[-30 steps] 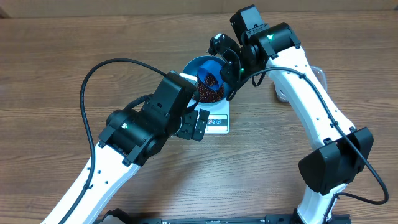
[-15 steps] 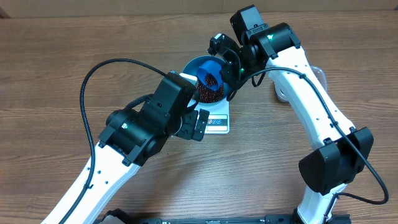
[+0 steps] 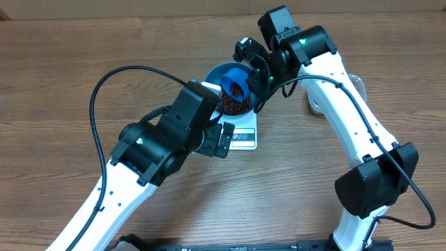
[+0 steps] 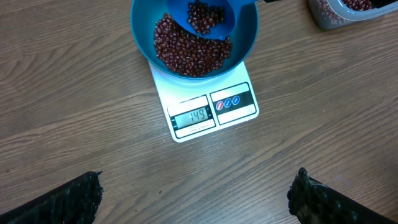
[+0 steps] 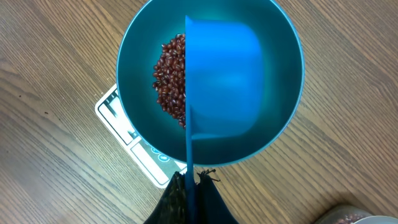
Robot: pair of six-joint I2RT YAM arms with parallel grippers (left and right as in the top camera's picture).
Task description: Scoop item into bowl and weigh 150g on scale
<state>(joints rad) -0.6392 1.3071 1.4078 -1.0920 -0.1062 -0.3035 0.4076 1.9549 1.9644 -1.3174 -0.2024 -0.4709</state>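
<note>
Right wrist view: shows the right gripper [image 5: 189,186] clamped tight on the handle of the blue scoop [image 5: 227,81], long axis running straight out from the fingers, cup tipped over the blue bowl [image 5: 283,74] directly above the beans [image 5: 169,81]. Left wrist view: finds the bowl on the white scale [image 4: 186,90], display reading 149, a few beans in the scoop, and the left gripper [image 4: 196,190] spread wide, empty, short of the scale's display edge. Calls, most likely, for only a slight further tip from the right arm, the one over the bowl.
</note>
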